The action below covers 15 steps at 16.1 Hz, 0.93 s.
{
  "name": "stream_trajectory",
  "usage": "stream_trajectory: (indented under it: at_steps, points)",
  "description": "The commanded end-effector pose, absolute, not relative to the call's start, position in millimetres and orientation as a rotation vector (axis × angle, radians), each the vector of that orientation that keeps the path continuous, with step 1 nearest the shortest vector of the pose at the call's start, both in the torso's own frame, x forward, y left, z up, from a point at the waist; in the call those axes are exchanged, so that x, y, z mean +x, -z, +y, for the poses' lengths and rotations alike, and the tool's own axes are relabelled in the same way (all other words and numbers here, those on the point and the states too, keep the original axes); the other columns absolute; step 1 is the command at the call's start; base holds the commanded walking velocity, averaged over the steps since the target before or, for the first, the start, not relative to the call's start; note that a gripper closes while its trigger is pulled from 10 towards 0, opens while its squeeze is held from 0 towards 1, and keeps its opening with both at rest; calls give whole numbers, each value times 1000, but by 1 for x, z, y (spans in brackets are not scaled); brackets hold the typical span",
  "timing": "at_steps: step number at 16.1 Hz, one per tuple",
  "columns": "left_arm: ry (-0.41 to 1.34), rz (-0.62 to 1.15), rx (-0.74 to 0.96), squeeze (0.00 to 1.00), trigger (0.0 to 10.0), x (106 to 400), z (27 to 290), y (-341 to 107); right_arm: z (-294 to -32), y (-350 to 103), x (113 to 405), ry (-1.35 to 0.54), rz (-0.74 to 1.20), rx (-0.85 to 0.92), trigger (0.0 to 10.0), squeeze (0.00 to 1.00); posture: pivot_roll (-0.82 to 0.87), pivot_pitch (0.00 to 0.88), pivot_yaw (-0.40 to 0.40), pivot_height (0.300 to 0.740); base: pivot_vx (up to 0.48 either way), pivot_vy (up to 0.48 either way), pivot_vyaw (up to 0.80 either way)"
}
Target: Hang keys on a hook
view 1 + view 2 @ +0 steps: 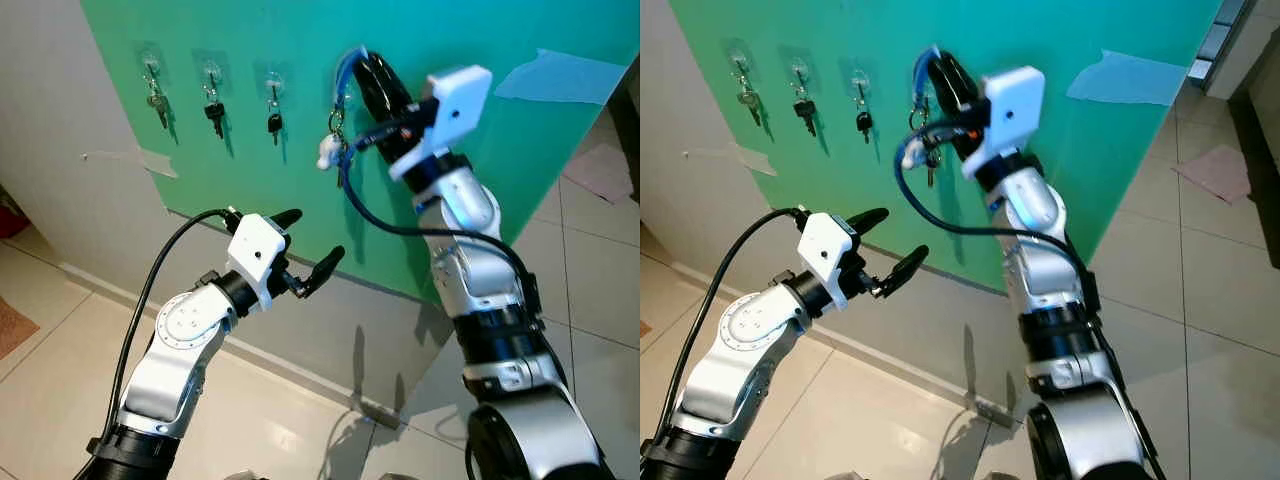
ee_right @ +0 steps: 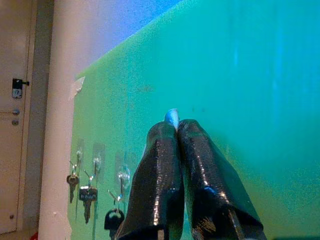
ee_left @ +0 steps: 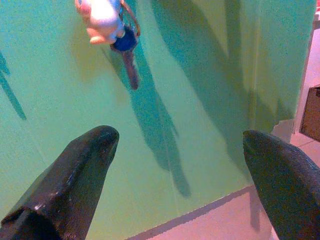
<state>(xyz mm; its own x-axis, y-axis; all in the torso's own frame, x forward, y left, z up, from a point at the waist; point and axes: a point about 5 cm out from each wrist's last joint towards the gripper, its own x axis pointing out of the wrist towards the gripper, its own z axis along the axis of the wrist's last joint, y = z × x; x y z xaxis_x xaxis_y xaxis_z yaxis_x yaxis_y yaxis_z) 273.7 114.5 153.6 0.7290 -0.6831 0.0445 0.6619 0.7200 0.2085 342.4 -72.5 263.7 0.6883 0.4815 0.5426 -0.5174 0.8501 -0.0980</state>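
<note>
right hand (image 1: pixel 362 68): pinching blue strap (image 1: pixel 342 75), seemingly | keys (image 1: pixel 337 148): dangling | left hand (image 1: pixel 310 245): wide

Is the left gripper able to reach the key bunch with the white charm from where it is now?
Probably yes. The left gripper is open below the key bunch, with only bare green board between them; the right gripper holds its blue strap above.

Green board (image 1: pixel 480 180) on the wall: upper left carries three hooks in a row, each taken by a hung key (image 1: pixel 157 103), (image 1: pixel 214 111), (image 1: pixel 274 122). Just right of these, the right gripper (image 1: pixel 362 62), fingers pinched on a blue strap, stands against the board with the key bunch (image 1: pixel 335 148) dangling below. Board face right of that arm: bare, save one taped patch (image 1: pixel 555 75) at upper right. Left gripper (image 1: pixel 308 245), fingers spread, hovers near the board's lower edge; the floor (image 1: pixel 60 380) beneath lies open.
</note>
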Motion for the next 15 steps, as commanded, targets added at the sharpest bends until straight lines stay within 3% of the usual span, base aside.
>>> stream_trajectory:
  at_steps: [1,9,15]
  points:
    - [747,-128,190,0,10000,272,114,-156,-65,-268,342,-573,-609,46,10000,0,-69,0,2,740,0,0,0]
    - [741,-124,192,0,10000,272,116,-156,-52,-268,342,-600,-618,26,10000,0,-68,0,-1,740,0,0,0]
    - [744,-123,196,0,10000,272,117,-157,-59,-277,343,-585,-661,64,10000,0,-68,0,2,740,0,0,0]
